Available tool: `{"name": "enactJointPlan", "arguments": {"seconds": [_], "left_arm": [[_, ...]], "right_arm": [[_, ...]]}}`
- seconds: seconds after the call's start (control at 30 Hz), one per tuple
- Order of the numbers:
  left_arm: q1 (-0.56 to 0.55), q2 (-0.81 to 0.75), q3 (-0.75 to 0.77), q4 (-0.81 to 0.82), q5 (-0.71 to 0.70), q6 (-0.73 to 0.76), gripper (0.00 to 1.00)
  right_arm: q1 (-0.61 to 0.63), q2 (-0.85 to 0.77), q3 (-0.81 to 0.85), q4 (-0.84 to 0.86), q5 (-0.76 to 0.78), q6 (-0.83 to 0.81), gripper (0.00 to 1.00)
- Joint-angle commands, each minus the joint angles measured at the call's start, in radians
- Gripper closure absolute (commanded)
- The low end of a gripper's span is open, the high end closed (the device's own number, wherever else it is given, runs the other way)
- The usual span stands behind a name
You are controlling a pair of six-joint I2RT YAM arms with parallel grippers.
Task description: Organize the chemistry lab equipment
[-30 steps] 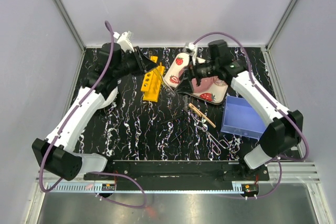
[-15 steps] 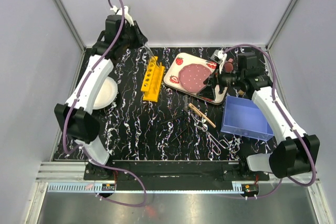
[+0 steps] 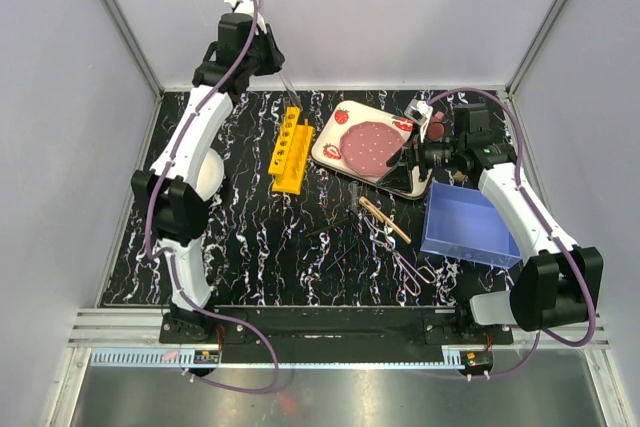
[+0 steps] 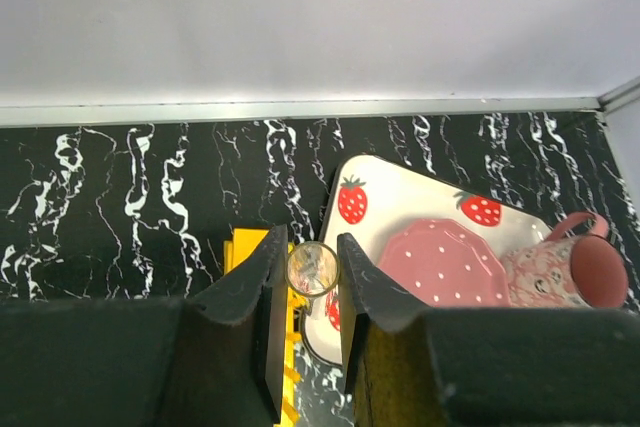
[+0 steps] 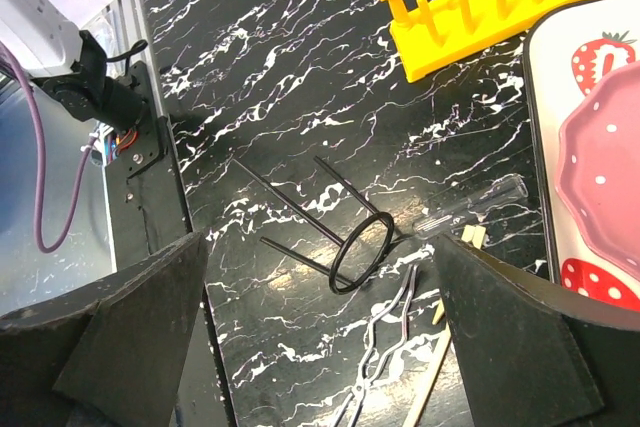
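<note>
**Glass tube poised over the rack**

The left gripper (image 4: 311, 247) is closed narrowly on a clear glass tube (image 4: 313, 268). It holds the tube high above the far end of the yellow holed plastic rack (image 3: 291, 150), pointing down, probably to line it up with a hole. The right gripper (image 5: 315, 277) hangs wide open and empty to the right. On the black marbled desk (image 3: 250, 227) below it, thin black wire rods (image 5: 300, 197) and silvery scissor-handled forceps (image 3: 410, 269) lie unsorted.

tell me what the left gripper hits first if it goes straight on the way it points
Probably the back wall: the left gripper points forward, nearly level, with its glass tube above the yellow rack; depth is unclear.
</note>
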Motion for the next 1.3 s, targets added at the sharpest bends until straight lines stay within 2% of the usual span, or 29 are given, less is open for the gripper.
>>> {"name": "enactJointPlan", "arguments": {"seconds": [0.0, 0.17, 0.53, 1.27], "left_arm": [[0.001, 0.066, 0.102, 0.075, -0.080, 0.056, 0.84], [-0.002, 0.124, 0.162, 0.084, -0.112, 0.080, 0.84], [-0.016, 0.184, 0.156, 0.104, -0.146, 0.128, 0.83], [-0.053, 0.173, 0.114, 0.069, -0.172, 0.228, 0.83]], "right_arm": [[-0.007, -0.004, -0.005, 0.024, -0.049, -0.016, 0.00], [-0.013, 0.001, -0.009, 0.024, -0.064, -0.018, 0.00], [-0.019, 0.005, -0.011, 0.018, -0.069, -0.021, 0.00], [-0.025, 0.005, -0.009, 0.013, -0.067, -0.021, 0.00]]}}
